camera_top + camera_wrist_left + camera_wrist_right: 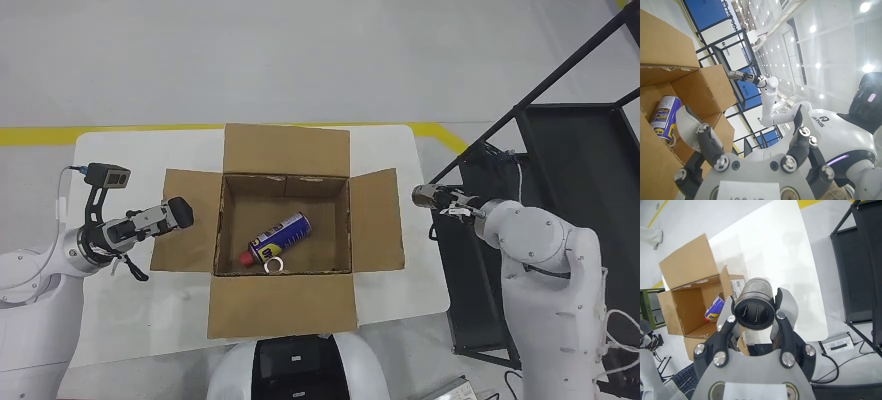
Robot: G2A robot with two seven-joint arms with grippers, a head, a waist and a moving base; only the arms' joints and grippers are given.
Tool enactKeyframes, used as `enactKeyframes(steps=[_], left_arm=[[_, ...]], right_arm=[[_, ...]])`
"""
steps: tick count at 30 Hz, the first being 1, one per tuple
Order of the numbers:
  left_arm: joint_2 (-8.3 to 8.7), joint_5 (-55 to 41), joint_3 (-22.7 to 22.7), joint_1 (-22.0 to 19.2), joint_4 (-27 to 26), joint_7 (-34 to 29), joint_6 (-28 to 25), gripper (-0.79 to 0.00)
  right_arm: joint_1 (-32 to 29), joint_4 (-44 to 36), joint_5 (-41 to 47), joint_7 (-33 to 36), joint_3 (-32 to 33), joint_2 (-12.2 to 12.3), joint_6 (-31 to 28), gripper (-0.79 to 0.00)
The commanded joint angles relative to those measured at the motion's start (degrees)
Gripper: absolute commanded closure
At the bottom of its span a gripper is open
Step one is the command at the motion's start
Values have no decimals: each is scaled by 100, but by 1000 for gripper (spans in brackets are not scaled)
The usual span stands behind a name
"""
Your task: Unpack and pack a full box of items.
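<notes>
The open cardboard box [285, 150] sits mid-table, its four flaps splayed out. The far and near flaps reach about to the far and near edges of the table [120, 150], leaving bare strips only along the left and right edges. The left gripper [178, 213] hangs over the left flap, fingers spread wide with nothing between them. The right gripper [754, 303] is at the table's right edge, between the right flap and the black rack [570, 200], pinching a metal cylinder [756, 289] by its sides. On the box floor a spray can [280, 240] lies on its side, red cap toward the near-left corner, with a small ring [275, 266] just beside it. From the left wrist the box wall cuts off part of both; from the right wrist the can's uncapped end shows just left of a finger.
</notes>
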Motion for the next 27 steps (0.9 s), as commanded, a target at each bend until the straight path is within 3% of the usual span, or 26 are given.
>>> enactKeyframes(steps=[1,5,10,27], left_arm=[[0,0,0,0,0,0,0,-785],[0,0,0,0,0,0,0,-785],[0,0,0,0,0,0,0,-785],[0,0,0,0,0,0,0,-785]], right_arm=[[22,302,-239,-154,-98,12,-24,0],[105,793,-755,-431,-436,22,-36,0],[339,1361,-728,-441,-665,15,-33,0],[337,1490,-750,-621,-723,13,-122,0]])
